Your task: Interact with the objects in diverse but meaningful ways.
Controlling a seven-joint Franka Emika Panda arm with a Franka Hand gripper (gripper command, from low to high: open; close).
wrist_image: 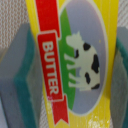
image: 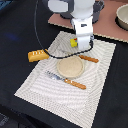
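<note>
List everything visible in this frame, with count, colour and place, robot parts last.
butter block: 1, yellow with red BUTTER banner and cow picture, between the gripper fingers above the placemat's far edge.
bread loaf: 1, golden-brown, at the placemat's edge on the exterior view's left.
plate: 1, tan, middle of the placemat.
cutlery: 2, orange handles, one each side of the plate.
placemat: 1, pale striped, on the dark table.
pots: 2, one dark grey and one beige, far side on a pinkish mat.
gripper: 1, white arm, teal-padded fingers.
</note>
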